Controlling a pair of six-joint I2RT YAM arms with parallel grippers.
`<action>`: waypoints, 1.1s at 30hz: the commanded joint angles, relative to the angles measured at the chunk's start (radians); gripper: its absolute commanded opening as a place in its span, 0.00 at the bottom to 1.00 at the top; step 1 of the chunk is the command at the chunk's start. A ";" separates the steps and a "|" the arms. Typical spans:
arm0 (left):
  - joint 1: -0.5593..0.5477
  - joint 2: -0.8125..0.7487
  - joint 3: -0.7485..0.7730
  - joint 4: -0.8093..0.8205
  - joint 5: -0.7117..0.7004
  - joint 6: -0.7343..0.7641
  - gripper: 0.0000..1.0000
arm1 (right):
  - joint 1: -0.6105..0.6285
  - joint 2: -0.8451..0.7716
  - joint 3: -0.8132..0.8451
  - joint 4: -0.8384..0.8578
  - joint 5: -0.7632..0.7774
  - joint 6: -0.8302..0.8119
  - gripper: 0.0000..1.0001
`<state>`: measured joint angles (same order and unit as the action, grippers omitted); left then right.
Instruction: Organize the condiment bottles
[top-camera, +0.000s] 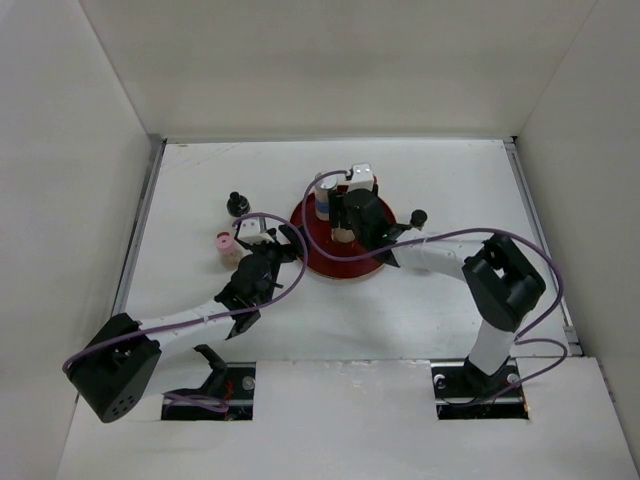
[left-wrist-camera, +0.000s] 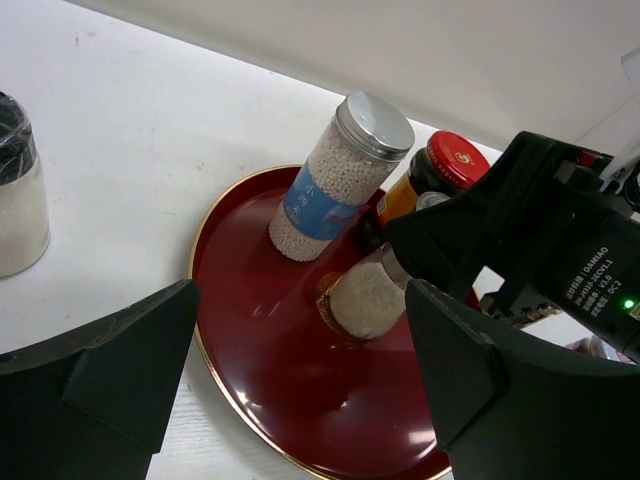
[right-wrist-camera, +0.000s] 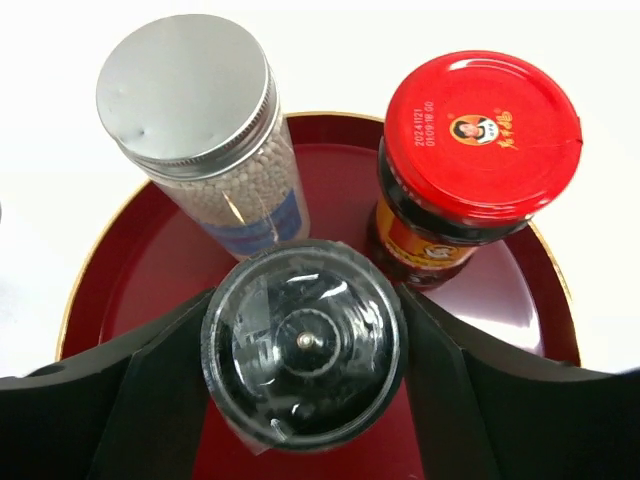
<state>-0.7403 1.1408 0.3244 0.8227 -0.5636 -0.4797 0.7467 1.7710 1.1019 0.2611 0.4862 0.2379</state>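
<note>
Gripping black-capped grinder (left-wrist-camera: 365, 295), right pincer (right-wrist-camera: 303, 340) over red tray (left-wrist-camera: 250, 300); left pincer (left-wrist-camera: 300, 365) open, empty; white walled table (top-camera: 400, 315).

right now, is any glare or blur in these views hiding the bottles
Right wrist: sharp, with soft glare on the silver lid and sheen on the wrapped black-capped jar; left wrist: bright spots on the red tray, near fingers dark and blurred; top view: even light, bottles tiny, partly under the right arm.
</note>
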 joint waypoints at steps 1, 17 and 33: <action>0.003 -0.001 -0.004 0.055 0.014 -0.010 0.84 | -0.002 -0.007 0.033 0.082 0.026 -0.003 0.79; 0.002 -0.006 -0.007 0.055 0.016 -0.013 0.84 | -0.189 -0.406 -0.252 -0.106 0.250 0.090 0.84; 0.005 0.005 -0.010 0.055 0.025 -0.025 0.84 | -0.309 -0.229 -0.192 -0.206 0.101 0.112 0.74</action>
<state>-0.7403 1.1522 0.3244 0.8272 -0.5503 -0.4885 0.4377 1.5330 0.8692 0.0505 0.6075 0.3290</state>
